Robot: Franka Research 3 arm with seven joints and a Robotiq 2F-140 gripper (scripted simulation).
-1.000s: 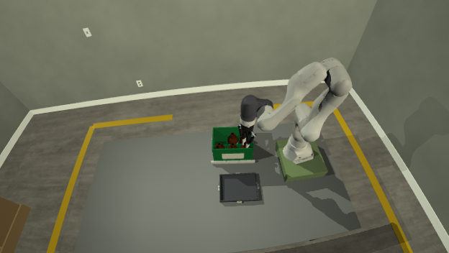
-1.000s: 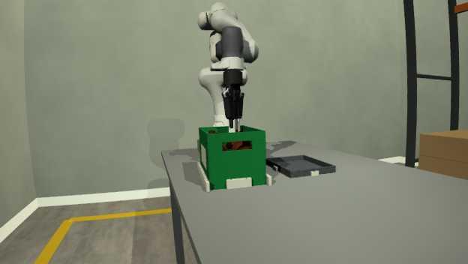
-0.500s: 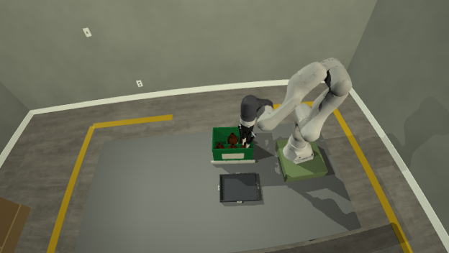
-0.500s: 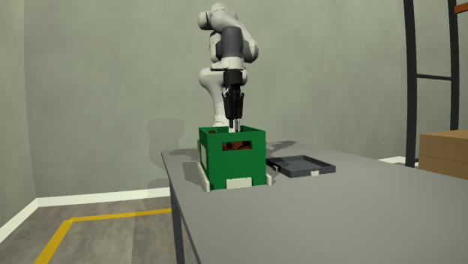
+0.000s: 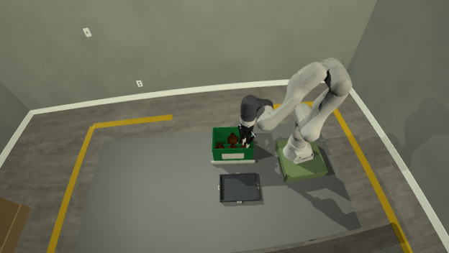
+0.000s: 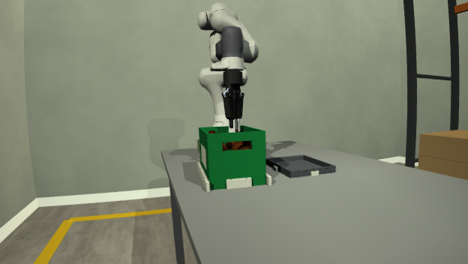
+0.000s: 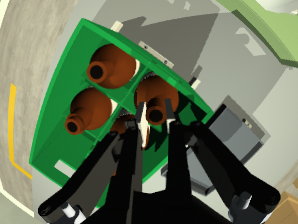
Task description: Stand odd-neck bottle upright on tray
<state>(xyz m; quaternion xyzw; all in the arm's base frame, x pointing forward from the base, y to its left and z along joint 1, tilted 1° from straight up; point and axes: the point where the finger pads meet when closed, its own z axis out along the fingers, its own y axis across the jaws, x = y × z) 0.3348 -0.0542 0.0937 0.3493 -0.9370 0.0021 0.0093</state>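
Observation:
A green crate stands on the grey table and holds brown bottles. It also shows in the side view and in the wrist view. My gripper reaches straight down into the crate's right side, as the side view also shows. In the wrist view my gripper is shut on the neck of one brown bottle. Two more bottles stand upright in cells to its left. Another is mostly hidden behind my left finger. The dark tray lies flat in front of the crate.
The robot's green base stands right of the crate. White stops edge the crate's foot. The tray sits close beside the crate. A cardboard box and a dark rack stand at the far right.

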